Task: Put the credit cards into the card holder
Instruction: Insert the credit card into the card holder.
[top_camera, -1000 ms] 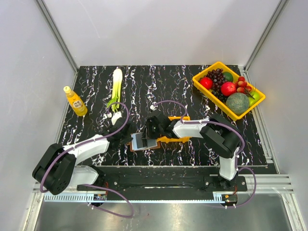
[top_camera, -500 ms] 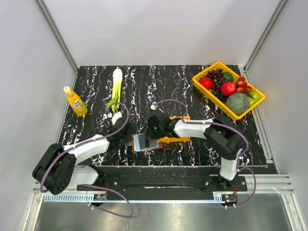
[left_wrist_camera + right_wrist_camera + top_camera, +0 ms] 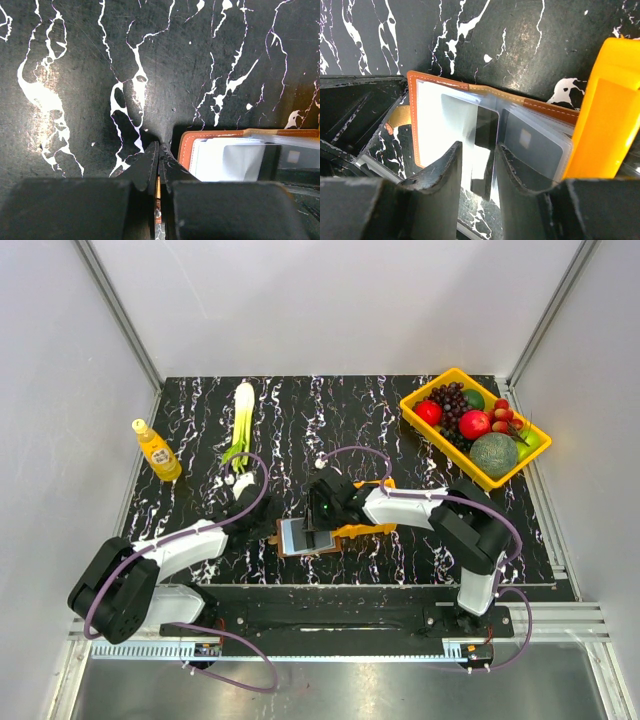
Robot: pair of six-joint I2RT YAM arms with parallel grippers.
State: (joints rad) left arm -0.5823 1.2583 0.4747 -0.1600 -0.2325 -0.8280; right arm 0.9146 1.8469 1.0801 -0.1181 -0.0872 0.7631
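The card holder (image 3: 300,538), a brown wallet with clear sleeves, lies open near the table's front edge. My left gripper (image 3: 272,530) is at its left side, shut on the wallet's thin brown strap (image 3: 159,180); the wallet's leather rim (image 3: 186,150) shows just to the right. My right gripper (image 3: 479,150) hovers over the open sleeves with its jaws apart. A dark credit card (image 3: 487,130) sits partly in a sleeve, its free end in the gap between the fingers. A grey credit card (image 3: 535,145) with a chip is inside the neighbouring sleeve.
A small orange bin (image 3: 368,529) touches the wallet's right side, close to my right fingers (image 3: 610,115). A yellow tray (image 3: 412,408) of fruit stands at the back right. A yellow bottle (image 3: 157,450) and a leek (image 3: 241,420) are at the back left.
My right jaws have spread apart over the dark card. My left jaws have closed onto the strap. The wallet has shifted slightly right.
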